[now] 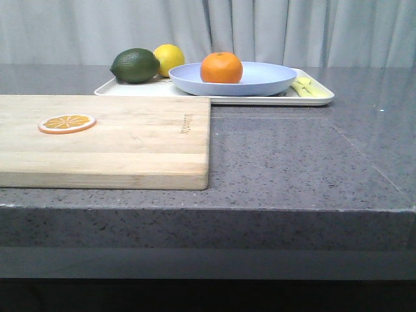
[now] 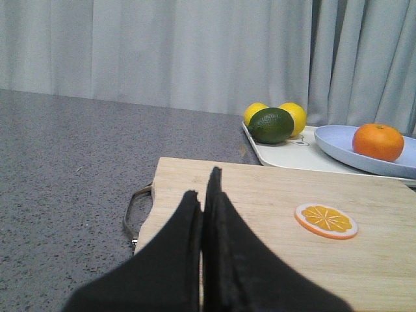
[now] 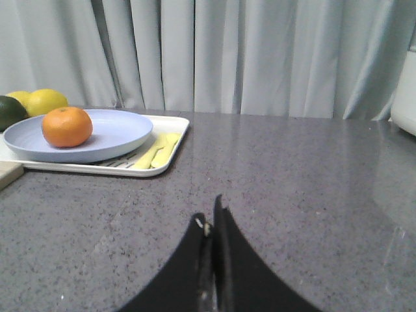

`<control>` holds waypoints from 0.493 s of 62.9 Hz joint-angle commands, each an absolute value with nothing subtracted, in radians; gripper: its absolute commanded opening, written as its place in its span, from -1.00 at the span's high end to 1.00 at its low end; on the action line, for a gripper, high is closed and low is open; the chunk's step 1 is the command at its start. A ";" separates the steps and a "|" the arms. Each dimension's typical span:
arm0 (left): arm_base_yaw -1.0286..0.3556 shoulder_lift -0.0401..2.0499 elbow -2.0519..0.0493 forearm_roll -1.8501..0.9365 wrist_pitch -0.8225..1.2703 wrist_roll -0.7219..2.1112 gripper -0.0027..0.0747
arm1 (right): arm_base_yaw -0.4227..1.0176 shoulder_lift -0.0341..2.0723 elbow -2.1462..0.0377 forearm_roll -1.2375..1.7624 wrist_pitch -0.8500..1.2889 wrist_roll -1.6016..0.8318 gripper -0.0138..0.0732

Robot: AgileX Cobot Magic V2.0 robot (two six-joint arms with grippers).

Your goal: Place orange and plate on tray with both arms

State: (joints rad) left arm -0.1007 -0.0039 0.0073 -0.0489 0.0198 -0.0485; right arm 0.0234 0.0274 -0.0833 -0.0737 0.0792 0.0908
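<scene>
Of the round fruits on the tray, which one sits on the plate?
The orange. It rests on the lavender-blue plate, while the dark green lime and the yellow lemon lie off the plate at the tray's left end.

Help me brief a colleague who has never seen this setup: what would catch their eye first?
Likely the bright orange sitting in the pale lavender-blue plate, which rests on the off-white tray at the far side of the counter, beside a dark green fruit and a lemon. Nearer, on the left, a wooden cutting board carries a single orange slice.
</scene>
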 commanded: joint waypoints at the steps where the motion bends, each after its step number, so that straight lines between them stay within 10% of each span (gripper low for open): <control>1: -0.099 -0.024 0.035 -0.056 -0.063 -0.057 0.98 | 0.016 0.011 -0.065 -0.066 -0.017 0.080 0.84; 31: -0.099 -0.024 0.035 -0.056 -0.063 -0.057 0.98 | 0.014 -0.030 0.002 -0.066 -0.006 0.080 0.84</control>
State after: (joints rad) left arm -0.1007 -0.0039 0.0073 -0.0489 0.0198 -0.0485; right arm 0.0210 -0.0093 0.0268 -0.0719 0.0751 0.0908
